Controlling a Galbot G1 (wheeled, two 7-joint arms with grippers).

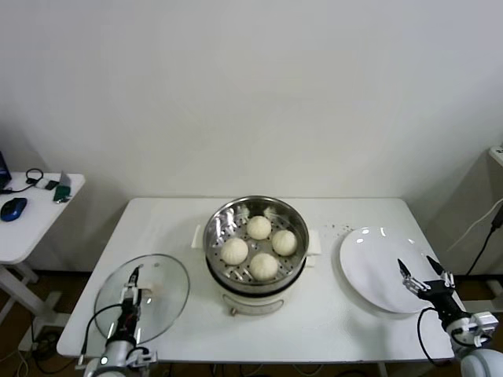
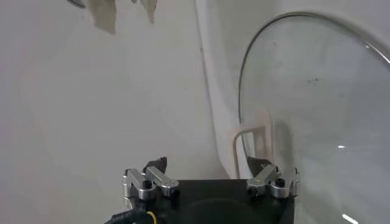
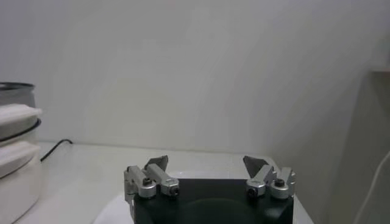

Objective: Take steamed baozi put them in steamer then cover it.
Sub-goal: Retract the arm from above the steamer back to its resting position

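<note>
Several cream-white baozi (image 1: pixel 258 227) sit in the shiny steel steamer (image 1: pixel 222 222) on its cream-white pot base at the table's middle. The clear glass cover (image 1: pixel 163 275) lies flat on the table at the front left. My left gripper (image 1: pixel 134 276) hovers low over the cover, open, nothing between its fingers. In the left wrist view the cover (image 2: pixel 317 91) fills one side, and its cream bar handle (image 2: pixel 248 143) stands just ahead of the left gripper (image 2: pixel 207 164). My right gripper (image 1: pixel 416 273) (image 3: pixel 207 161) is open and empty over the white plate (image 1: pixel 369 255).
The steamer's side (image 3: pixel 15 140) shows at the edge of the right wrist view, with a dark cable behind it. Small dark specks (image 1: pixel 339 228) lie behind the plate. A side table (image 1: pixel 31 228) at the far left carries a blue mouse (image 1: pixel 13 209) and cables.
</note>
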